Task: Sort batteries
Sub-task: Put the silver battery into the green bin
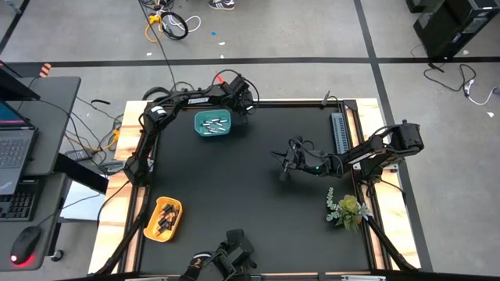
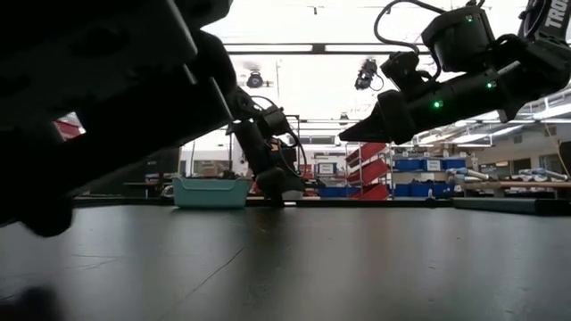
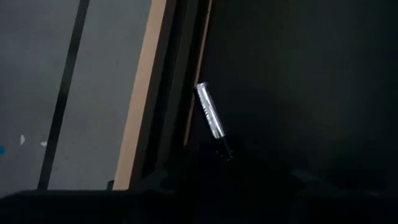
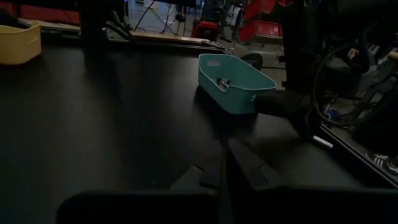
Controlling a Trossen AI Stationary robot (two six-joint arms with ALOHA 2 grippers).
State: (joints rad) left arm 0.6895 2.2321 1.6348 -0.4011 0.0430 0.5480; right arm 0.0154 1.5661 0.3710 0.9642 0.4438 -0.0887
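Note:
A whitish-silver battery (image 3: 210, 117) lies on the black table by its far edge, next to the wooden border; it also shows in the right wrist view (image 4: 323, 142). My left gripper (image 1: 246, 100) is down at the table right at the battery's near end, beside the teal bin (image 1: 212, 123), which holds several silver batteries. The yellow bin (image 1: 162, 218), at the near left, holds several dark batteries. My right gripper (image 1: 285, 165) is shut and empty. It hangs above the middle of the table (image 2: 346, 136) and points toward the teal bin (image 4: 235, 84).
A grey ribbed strip (image 1: 338, 133) lies along the far right edge. A small artificial plant (image 1: 348, 209) stands at the near right. A wooden border (image 3: 142, 93) frames the black table. A desk with a laptop stands off the table's left side.

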